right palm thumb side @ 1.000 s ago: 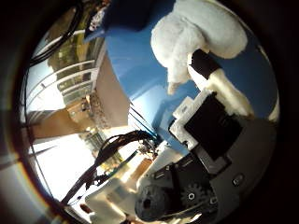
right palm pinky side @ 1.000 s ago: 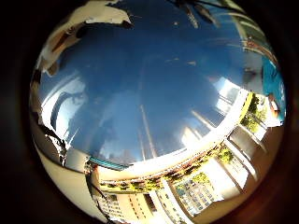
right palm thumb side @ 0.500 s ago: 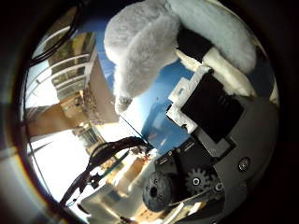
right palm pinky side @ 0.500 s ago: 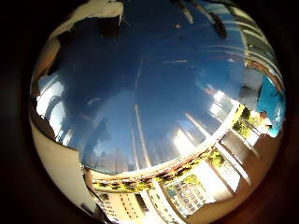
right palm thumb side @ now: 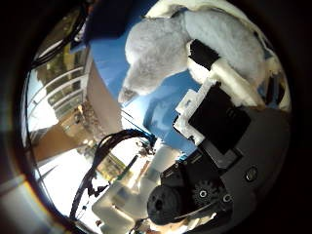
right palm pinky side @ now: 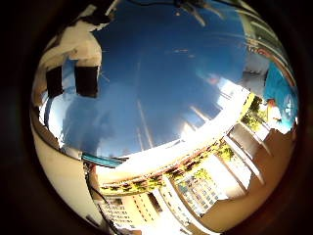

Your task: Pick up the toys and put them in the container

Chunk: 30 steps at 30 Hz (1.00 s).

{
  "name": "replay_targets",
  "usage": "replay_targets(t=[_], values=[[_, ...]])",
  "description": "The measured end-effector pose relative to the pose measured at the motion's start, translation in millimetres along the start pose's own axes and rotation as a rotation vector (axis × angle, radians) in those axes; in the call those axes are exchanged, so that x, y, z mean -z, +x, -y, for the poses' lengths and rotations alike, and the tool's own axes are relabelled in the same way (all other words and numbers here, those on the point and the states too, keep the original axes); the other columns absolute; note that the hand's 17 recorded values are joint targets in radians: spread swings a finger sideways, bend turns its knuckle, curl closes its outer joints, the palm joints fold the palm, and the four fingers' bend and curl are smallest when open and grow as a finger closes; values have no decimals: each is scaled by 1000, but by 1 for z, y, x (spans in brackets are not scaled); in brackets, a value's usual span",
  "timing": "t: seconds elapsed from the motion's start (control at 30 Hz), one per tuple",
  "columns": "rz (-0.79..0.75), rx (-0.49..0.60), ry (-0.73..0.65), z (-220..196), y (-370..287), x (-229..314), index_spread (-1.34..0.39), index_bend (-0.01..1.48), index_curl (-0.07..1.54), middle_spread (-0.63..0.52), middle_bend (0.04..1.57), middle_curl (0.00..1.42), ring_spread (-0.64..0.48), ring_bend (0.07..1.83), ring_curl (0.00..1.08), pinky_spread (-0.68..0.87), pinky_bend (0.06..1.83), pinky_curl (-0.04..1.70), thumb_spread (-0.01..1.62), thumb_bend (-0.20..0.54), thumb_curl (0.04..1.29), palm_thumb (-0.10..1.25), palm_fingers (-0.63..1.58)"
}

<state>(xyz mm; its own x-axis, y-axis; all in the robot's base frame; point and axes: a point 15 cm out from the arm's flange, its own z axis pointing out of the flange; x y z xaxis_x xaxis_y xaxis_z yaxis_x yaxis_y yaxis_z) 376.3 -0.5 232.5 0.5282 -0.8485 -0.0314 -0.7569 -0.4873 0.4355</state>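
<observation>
one soft toy [right palm thumb side: 161, 53], pale grey and fluffy with a rounded, drooping end, is seen pressed close against the palm in the thumb side view, and the hand [right palm thumb side: 219, 112] is curled round it, a white and black finger [right palm thumb side: 214, 68] being laid across its plush so that the yielding stuffing is pinched rather than slipped. it is judged to be still down at the blue surface [right palm pinky side: 166, 73], a smooth, glossy sheet on which reflections are carried. no container is identified with certainty in either view, so the carry is judged unfinished.
</observation>
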Motion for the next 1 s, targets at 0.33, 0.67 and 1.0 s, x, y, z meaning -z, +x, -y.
replay_targets(t=[0.33,0.67,1.0], values=[[-5,4,204,-46,-11,120,-1140,652,552,-248,1231,1130,-129,1497,860,149,1607,838,1094,-10,830,1033,809],[26,45,422,-17,-67,227,-1226,605,779,-239,1284,1147,-130,1550,871,137,1652,866,1099,-10,886,1015,743],[34,-4,641,124,-142,251,-1285,526,1002,-227,1326,1138,-126,1585,862,128,1685,871,1077,-16,924,996,728]])
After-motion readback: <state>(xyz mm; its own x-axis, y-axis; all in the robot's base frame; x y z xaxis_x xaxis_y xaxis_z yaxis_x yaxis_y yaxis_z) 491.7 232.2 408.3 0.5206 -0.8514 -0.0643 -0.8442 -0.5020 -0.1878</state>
